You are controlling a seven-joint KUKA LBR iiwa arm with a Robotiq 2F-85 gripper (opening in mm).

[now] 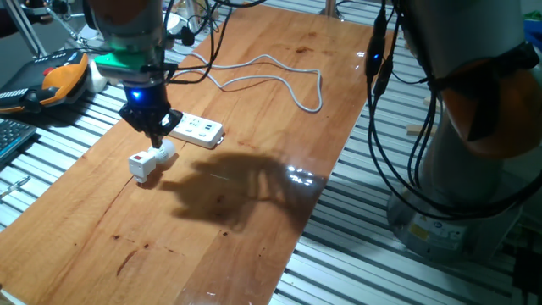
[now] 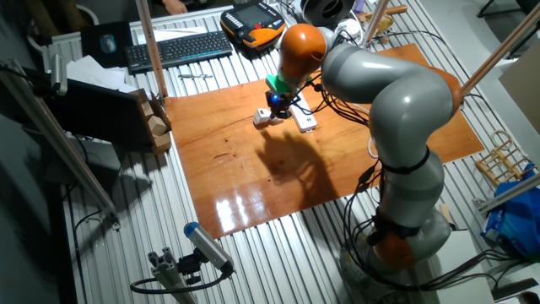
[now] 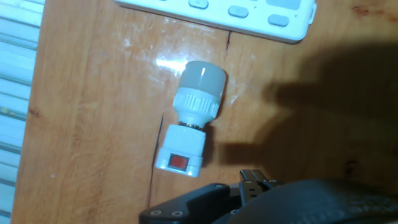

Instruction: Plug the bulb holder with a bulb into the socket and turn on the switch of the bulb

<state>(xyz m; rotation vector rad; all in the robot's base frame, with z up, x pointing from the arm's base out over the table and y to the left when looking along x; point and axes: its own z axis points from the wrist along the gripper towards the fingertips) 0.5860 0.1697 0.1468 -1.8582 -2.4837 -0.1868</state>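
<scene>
The bulb holder lies on its side on the wooden table, its red switch facing up and the white bulb pointing toward the socket. The socket is a long white power strip just beyond the bulb. In one fixed view the holder lies front-left of the strip, and my gripper hangs just above the bulb end. Its fingers look drawn together and hold nothing. In the hand view only dark gripper parts show at the bottom edge. The other fixed view shows the holder and gripper.
The strip's white cable loops across the far part of the table. An orange pendant and a keyboard lie beyond the table's left edge. The arm's grey base stands at the right side.
</scene>
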